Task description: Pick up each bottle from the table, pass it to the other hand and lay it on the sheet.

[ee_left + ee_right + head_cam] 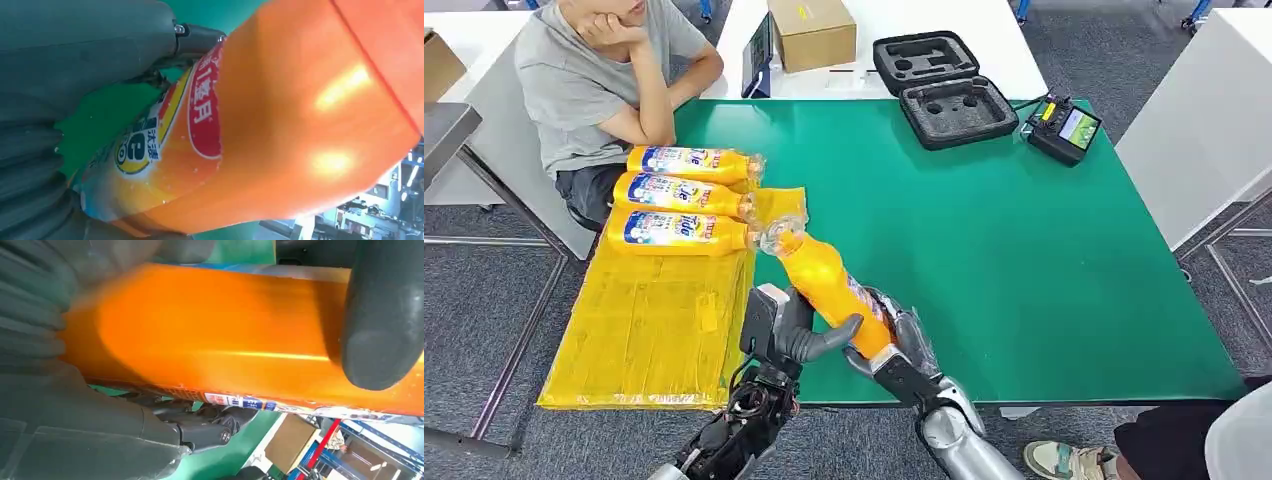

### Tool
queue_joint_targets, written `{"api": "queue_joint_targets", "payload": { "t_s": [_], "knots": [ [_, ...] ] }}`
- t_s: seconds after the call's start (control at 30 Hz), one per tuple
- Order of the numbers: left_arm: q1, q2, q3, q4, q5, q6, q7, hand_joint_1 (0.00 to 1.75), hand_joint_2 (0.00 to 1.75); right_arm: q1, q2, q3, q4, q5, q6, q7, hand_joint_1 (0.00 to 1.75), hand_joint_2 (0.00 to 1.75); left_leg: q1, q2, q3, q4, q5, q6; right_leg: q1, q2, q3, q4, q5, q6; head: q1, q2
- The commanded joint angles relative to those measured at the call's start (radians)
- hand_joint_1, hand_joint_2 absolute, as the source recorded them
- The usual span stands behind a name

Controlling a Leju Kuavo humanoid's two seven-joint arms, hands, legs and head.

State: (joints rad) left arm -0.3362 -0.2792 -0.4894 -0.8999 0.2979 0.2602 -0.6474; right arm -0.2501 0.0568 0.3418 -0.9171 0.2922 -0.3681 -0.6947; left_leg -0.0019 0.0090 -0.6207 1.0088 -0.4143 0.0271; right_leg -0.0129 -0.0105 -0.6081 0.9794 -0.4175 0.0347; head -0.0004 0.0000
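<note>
Over the green table point(1024, 260), both hands grip one orange bottle point(829, 285) mid-handover: right hand point(904, 345) low, left hand point(789, 330) alongside; next, the right likely lets go.

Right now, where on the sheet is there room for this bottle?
The yellow sheet is bare from the third laid bottle to its near edge. Its far end is crowded with three bottles. The held bottle sits in both the left hand and right hand.
</note>
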Motion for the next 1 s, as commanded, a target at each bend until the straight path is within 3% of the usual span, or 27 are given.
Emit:
{"api": "queue_joint_targets", "payload": {
  "t_s": [0.03,0.07,0.1,0.17,0.53,0.7,0.83,0.93,1.0],
  "knots": [
    [-0.020,0.021,-0.001,0.004,-0.003,0.000,0.003,1.75,1.75,-0.028,0.005,0.022,0.063,0.003,0.005,-0.003,1.27,1.75,0.001,0.000,0.005,0.000,-0.002,-0.002,0.001,0.002,0.005,-0.001,-0.002,-0.001,0.000,0.000],
    [-0.019,0.023,-0.001,0.000,-0.006,0.004,0.001,1.75,1.75,-0.030,0.006,0.019,0.066,0.004,0.003,-0.003,0.56,1.75,0.001,0.000,0.007,-0.001,-0.003,-0.002,0.001,0.002,0.006,-0.001,-0.002,-0.002,0.000,0.000],
    [-0.018,0.028,-0.003,-0.009,-0.017,0.010,-0.001,1.75,1.75,-0.029,0.008,0.011,0.064,0.000,-0.001,-0.003,0.02,1.75,0.002,0.000,0.010,-0.001,-0.004,-0.003,0.002,0.003,0.010,-0.001,-0.003,-0.003,0.000,0.000],
    [-0.021,0.036,-0.005,-0.015,-0.027,0.014,-0.001,1.75,1.75,-0.030,0.008,0.007,0.065,-0.001,-0.001,-0.003,0.00,1.75,0.001,0.001,0.004,-0.001,-0.002,-0.002,0.001,0.002,0.004,-0.001,-0.001,-0.001,0.000,0.000],
    [-0.023,0.054,0.009,-0.043,-0.037,0.028,0.002,1.75,1.75,-0.029,0.020,0.002,0.074,0.000,-0.006,-0.003,0.00,1.75,0.001,0.001,0.005,0.000,-0.002,-0.002,0.001,0.002,0.004,-0.001,-0.001,-0.002,0.000,0.000],
    [-0.026,0.104,0.028,-0.133,-0.144,0.132,-0.010,1.75,1.75,-0.023,0.027,-0.005,0.073,0.005,-0.012,-0.003,0.00,1.75,0.001,0.002,0.003,-0.001,-0.001,-0.002,0.001,0.003,0.003,-0.001,0.000,-0.001,0.000,0.000],
    [-0.072,0.211,0.004,-0.192,-0.577,0.358,0.057,1.75,1.75,-0.016,0.026,-0.017,0.052,0.006,0.002,-0.003,0.00,1.75,0.001,0.002,0.005,-0.001,-0.002,-0.002,0.001,0.003,0.004,0.000,-0.001,-0.002,0.000,0.000],
    [-0.103,0.298,0.011,-0.205,-1.006,0.435,0.239,1.75,1.75,-0.026,0.031,-0.014,0.053,-0.001,0.029,-0.003,0.00,1.75,0.001,0.002,0.004,0.000,-0.001,-0.002,0.001,0.003,0.003,0.000,-0.001,-0.002,0.000,0.000],
    [-0.097,0.332,0.025,-0.226,-1.069,0.418,0.260,1.71,1.75,-0.032,0.036,-0.011,0.059,-0.004,0.033,-0.003,0.00,1.75,0.001,0.003,0.003,-0.001,0.000,-0.002,0.001,0.004,0.001,0.000,0.000,-0.001,0.000,0.000]
  ]
}}
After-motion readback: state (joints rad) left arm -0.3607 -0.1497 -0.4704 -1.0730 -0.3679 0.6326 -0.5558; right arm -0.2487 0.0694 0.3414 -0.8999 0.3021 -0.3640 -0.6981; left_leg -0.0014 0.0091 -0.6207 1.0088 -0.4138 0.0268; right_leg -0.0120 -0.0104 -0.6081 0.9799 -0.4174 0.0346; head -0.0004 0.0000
